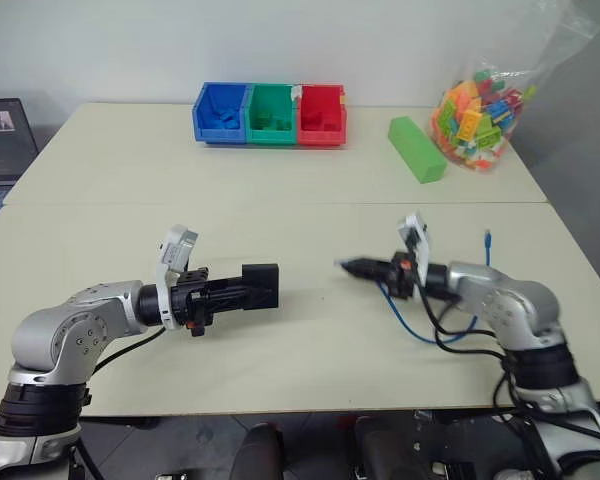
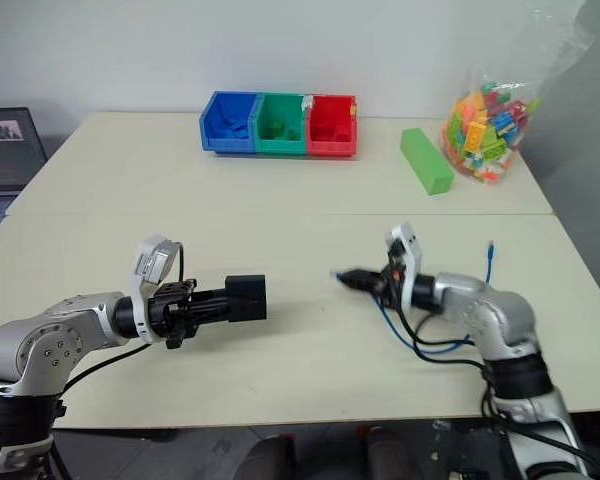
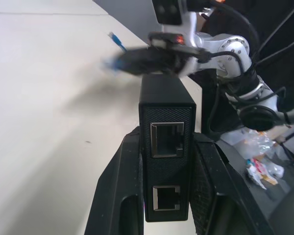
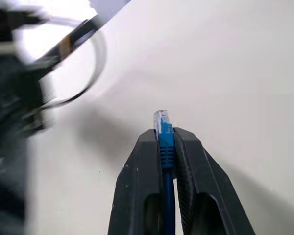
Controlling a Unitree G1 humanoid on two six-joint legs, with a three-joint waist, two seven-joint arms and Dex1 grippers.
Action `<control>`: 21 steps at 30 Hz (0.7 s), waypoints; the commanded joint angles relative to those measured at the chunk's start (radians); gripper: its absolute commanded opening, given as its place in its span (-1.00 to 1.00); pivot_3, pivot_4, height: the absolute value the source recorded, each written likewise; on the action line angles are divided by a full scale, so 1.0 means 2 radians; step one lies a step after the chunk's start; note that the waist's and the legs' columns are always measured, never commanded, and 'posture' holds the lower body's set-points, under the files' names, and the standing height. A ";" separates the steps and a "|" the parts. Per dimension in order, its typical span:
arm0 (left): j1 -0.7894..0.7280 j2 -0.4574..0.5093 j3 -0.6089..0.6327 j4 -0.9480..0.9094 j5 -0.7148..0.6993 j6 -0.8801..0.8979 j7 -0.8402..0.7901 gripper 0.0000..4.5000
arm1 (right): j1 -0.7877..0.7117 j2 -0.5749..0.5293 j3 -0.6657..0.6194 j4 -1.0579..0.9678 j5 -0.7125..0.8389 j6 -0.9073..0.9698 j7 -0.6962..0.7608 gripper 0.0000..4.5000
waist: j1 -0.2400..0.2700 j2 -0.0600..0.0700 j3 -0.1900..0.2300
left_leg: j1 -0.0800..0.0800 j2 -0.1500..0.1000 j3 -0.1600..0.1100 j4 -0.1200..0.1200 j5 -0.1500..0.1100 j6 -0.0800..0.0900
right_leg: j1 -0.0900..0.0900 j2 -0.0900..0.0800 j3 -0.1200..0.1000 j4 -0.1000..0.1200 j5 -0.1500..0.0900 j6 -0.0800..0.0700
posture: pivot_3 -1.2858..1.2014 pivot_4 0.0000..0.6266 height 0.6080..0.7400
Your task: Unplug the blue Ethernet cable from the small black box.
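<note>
Cable [image 1: 420, 325] partly hidden behind right arm; right end effector [image 3: 125, 61] motion-blurred in left wrist view. Laptop [image 1: 2, 140] cut by edge.

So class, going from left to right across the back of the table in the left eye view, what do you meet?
Laptop → blue bin → green bin → red bin → green block → bag of toy bricks.
</note>
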 commanded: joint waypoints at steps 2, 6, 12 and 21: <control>0.003 -0.009 0.012 -0.019 -0.005 -0.004 0.020 -0.65 | -0.082 0.049 0.014 0.173 -0.118 -0.176 -0.061 -0.97 | 0.000 0.000 0.000 | 0.000 0.000 0.001 0.000 0.000 0.000 | 0.000 0.000 0.000 0.000 0.001 -0.001 | 0.03 -0.52 1.00; 0.002 -0.016 0.011 -0.025 -0.003 -0.008 0.034 -0.65 | -0.131 0.070 0.018 0.300 -0.166 -0.232 -0.070 -0.97 | 0.002 0.000 0.000 | 0.000 0.000 0.001 0.000 0.000 0.000 | 0.000 -0.001 0.000 0.000 0.001 -0.001 | 0.03 -0.52 1.00; 0.011 -0.031 0.024 -0.039 -0.003 -0.017 0.070 -0.65 | -0.140 0.066 0.003 0.327 -0.177 -0.251 -0.044 -0.24 | 0.003 0.000 0.000 | -0.002 -0.001 0.001 0.000 0.000 0.000 | 0.000 -0.002 0.000 -0.001 0.001 -0.001 | 0.03 -0.52 1.00; -0.019 -0.074 0.030 0.010 0.103 -0.129 0.177 -0.65 | -0.054 -0.007 0.036 0.050 -0.131 -0.161 0.102 0.53 | 0.006 0.000 0.000 | -0.002 0.000 -0.001 0.000 0.000 0.000 | 0.000 -0.001 0.000 0.000 0.001 -0.001 | 0.03 -0.52 1.00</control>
